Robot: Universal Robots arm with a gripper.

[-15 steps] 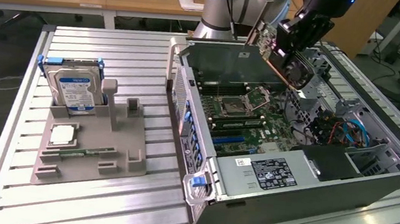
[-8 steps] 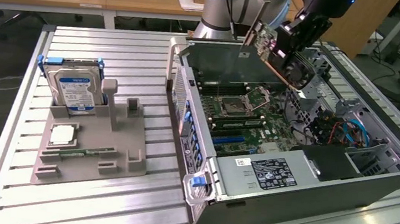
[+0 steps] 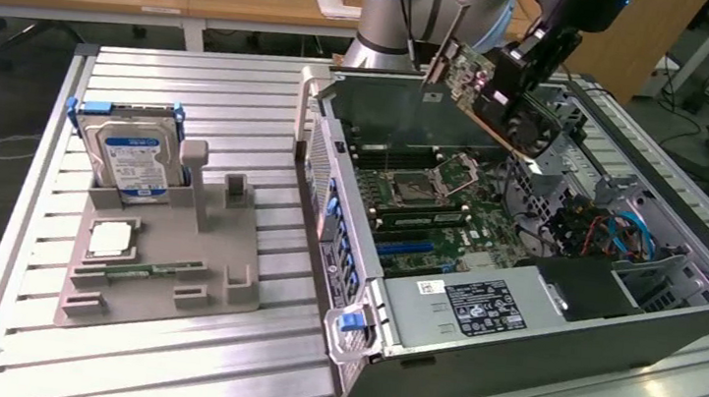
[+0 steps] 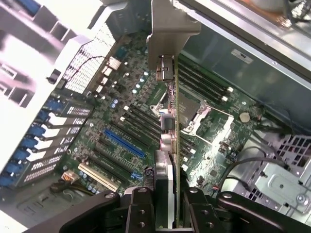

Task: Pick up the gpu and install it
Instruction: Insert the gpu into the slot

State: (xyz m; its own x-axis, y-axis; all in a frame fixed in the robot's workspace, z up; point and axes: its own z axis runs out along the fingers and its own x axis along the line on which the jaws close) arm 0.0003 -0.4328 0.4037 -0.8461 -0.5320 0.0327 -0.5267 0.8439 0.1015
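Green circuit board backed by a blocky black cooler: that is the gpu (image 3: 495,93), and we find it held in the air above the open computer case (image 3: 549,362), tilted and clear of the case's rim. The matt black jaws are closed on the card, one finger pressed flat against each face, so it hangs gripped by one long edge from the arm (image 3: 395,5).

From the wrist we look along the gpu (image 4: 167,170) edge-on, a thin slab ending in a folded bracket (image 4: 172,29) of bare silver sheet metal. Inside the case, beneath the card and apart from it, lies the motherboard (image 4: 121,116), dense with small parts, ribbed black slots and one long blue slot (image 4: 124,143). A boxy silver power supply (image 3: 476,305) with a black label fills one end of the case, and blue cables (image 3: 622,232) loop near its side wall.

Beside the case, on the ribbed aluminium tabletop (image 3: 207,94), sits a grey moulded holder (image 3: 155,281). It carries an upright silver hard drive (image 3: 134,156) with a blue-white label, a flat square chip (image 3: 110,237) and a narrow green memory stick (image 3: 156,272).
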